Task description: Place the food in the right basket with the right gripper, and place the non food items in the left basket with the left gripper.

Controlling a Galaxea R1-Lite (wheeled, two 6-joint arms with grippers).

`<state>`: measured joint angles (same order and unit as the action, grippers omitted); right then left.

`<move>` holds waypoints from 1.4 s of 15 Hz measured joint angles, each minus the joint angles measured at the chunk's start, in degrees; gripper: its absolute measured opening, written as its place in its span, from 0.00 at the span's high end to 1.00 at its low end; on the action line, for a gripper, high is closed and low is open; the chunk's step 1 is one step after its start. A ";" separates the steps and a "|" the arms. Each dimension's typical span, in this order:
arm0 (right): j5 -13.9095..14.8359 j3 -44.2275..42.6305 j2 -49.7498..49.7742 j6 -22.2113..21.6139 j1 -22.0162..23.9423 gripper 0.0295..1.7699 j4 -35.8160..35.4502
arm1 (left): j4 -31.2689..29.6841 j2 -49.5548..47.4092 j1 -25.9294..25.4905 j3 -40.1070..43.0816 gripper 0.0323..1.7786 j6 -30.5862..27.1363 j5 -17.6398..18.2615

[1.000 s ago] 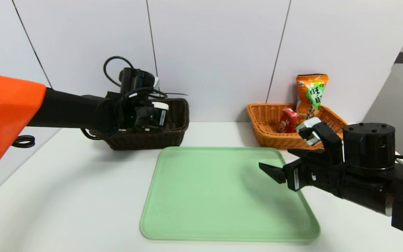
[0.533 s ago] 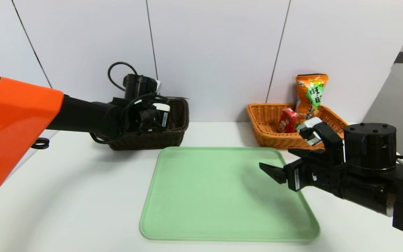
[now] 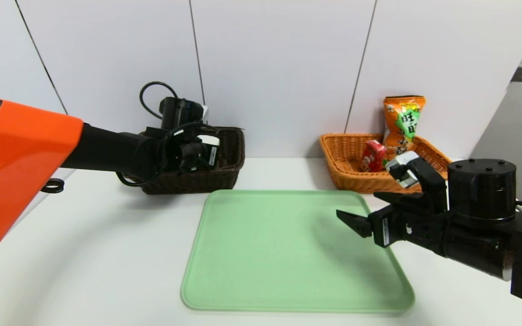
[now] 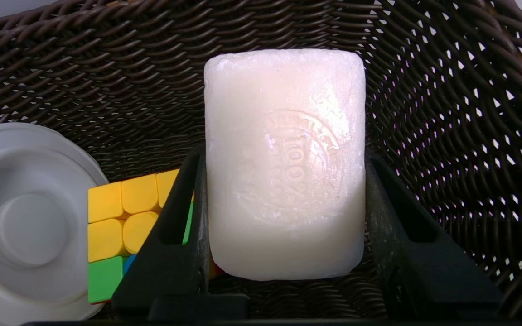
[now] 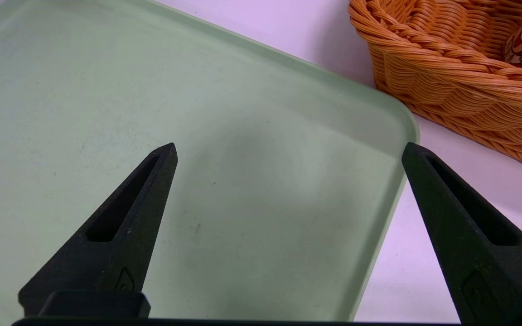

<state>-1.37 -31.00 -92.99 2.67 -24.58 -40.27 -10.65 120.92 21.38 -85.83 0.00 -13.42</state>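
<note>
L gripper [image 4: 283, 154] inside dark basket [image 4: 447, 113], fingers clamped on white soap block [image 4: 283, 163]; puzzle cube [image 4: 120, 217] and white bowl lie below. R gripper [image 5: 288, 149] spread wide, empty, over green tray [image 5: 107, 90] nr tan basket [image 3: 347, 158] w/ orange snack bag [image 3: 401, 122], red packet [image 3: 372, 156].

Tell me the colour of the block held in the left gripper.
White, faintly pinkish. The soap-like block shows best in the left wrist view, clamped in the left gripper inside the dark brown basket.
</note>
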 joint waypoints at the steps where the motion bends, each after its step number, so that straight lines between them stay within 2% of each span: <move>1: 0.02 -0.02 0.16 -0.02 0.00 0.03 0.00 | 0.05 -0.02 -0.02 0.00 0.46 0.02 0.00; 4: 0.05 -0.04 0.52 -0.09 0.16 0.03 0.02 | 0.27 -0.06 -0.02 0.04 0.46 -0.05 -0.02; 8: 0.07 -0.15 0.68 0.09 0.18 0.03 0.00 | -1.85 -0.02 -0.22 -0.27 0.29 0.24 -0.46; 13: 0.00 -0.41 0.99 0.11 0.00 0.03 0.00 | -1.57 -0.94 -0.35 -0.29 0.18 0.07 -0.44; 19: 1.66 -5.49 2.36 -0.02 0.49 0.03 0.55 | 5.23 -9.46 -0.35 -0.66 0.10 1.78 -0.52; 21: 2.22 -6.95 4.27 1.44 3.17 0.03 2.51 | 8.68 -14.80 -1.54 0.96 0.09 2.23 -1.60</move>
<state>0.85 -37.95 -88.72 4.11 -21.41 -37.75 -1.97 106.12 19.85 -84.87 2.23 -15.02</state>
